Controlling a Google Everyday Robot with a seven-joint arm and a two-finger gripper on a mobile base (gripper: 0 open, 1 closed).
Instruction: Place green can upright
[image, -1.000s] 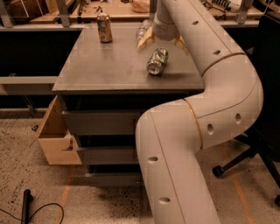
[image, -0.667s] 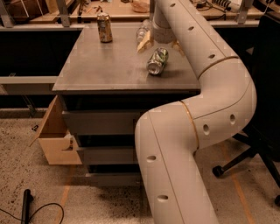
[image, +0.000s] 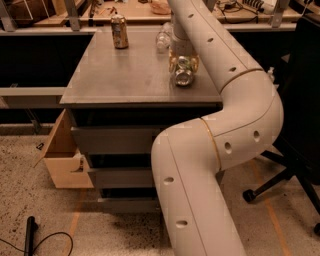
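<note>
The green can (image: 183, 71) lies on its side near the right front of the grey table (image: 120, 75), with a silver end facing the camera. My gripper (image: 182, 61) hangs from the white arm (image: 225, 75) straight over the can. Its yellowish fingers (image: 172, 62) stand open on either side of the can's far part, low and close to it. The far end of the can is hidden behind the gripper.
An orange-gold can (image: 119, 31) stands upright at the table's back left. A clear plastic bottle (image: 162, 38) lies at the back, behind the gripper. A wooden box (image: 64, 160) sits on the floor at the left, and a chair base (image: 280, 180) at the right.
The gripper has come down from behind and above the green can to straddle it. The can has turned a little.
</note>
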